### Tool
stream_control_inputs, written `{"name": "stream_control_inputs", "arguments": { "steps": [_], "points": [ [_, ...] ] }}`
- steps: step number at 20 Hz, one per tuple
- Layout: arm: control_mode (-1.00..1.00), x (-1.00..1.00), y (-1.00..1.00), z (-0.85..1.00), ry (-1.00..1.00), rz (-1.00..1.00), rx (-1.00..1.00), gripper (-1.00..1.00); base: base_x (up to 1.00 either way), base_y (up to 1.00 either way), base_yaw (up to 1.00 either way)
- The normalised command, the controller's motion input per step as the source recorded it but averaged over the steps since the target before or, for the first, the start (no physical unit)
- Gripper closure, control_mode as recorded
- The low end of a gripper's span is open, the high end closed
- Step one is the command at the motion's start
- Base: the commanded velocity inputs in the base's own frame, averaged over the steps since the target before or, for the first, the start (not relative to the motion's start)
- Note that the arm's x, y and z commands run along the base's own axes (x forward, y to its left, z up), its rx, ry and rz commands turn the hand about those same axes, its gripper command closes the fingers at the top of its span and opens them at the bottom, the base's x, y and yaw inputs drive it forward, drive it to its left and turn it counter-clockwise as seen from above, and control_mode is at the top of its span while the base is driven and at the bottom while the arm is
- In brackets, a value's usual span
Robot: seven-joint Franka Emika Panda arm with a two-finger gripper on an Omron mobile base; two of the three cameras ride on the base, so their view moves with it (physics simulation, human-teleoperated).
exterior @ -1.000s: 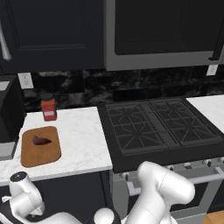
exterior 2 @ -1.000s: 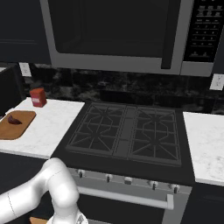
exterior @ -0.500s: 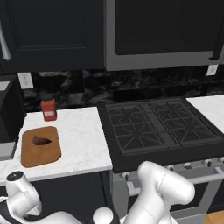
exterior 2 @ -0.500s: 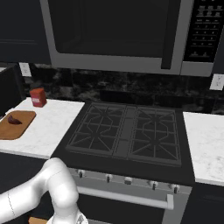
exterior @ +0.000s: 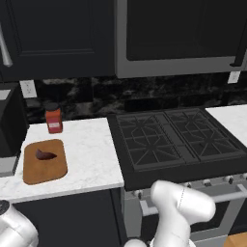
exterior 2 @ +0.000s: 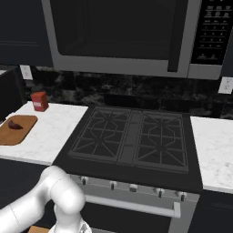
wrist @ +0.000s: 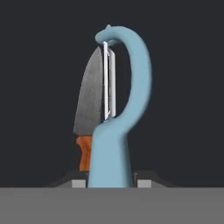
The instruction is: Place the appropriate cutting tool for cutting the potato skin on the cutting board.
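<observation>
My claw is pinching the peeler by its blue handle, its long axis running straight out from the fingers with the knife just behind, and I judge the cutting board with the potato lies up on the bench, left of the stove.

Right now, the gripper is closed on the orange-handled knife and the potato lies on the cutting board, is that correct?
Not quite. The hand view shows the gripper closed on the light-blue peeler; the orange-handled knife lies behind it, not held. The potato does lie on the cutting board.
</observation>
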Motion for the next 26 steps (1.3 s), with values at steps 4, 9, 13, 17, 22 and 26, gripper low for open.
{"name": "stream_control_inputs", "arguments": {
  "steps": [4,9,13,17,22,26],
  "points": [
    [-1.00,0.00,-0.32,1.00,0.00,-0.19,0.00,1.00,0.00,0.00,0.00],
    [-1.00,0.13,-0.67,1.00,0.00,-0.18,0.01,1.00,0.00,0.00,0.00],
    [-1.00,0.37,-0.80,1.00,0.00,-0.17,0.02,1.00,0.00,0.00,0.00],
    [-1.00,0.86,-0.79,1.00,0.00,-0.18,0.01,1.00,0.00,0.00,0.00],
    [-1.00,1.00,-0.23,0.36,0.07,-0.18,0.00,1.00,0.00,0.00,0.00],
    [-1.00,1.00,0.06,0.00,0.00,-0.14,0.00,1.00,0.00,0.00,0.00]
  ]
}}
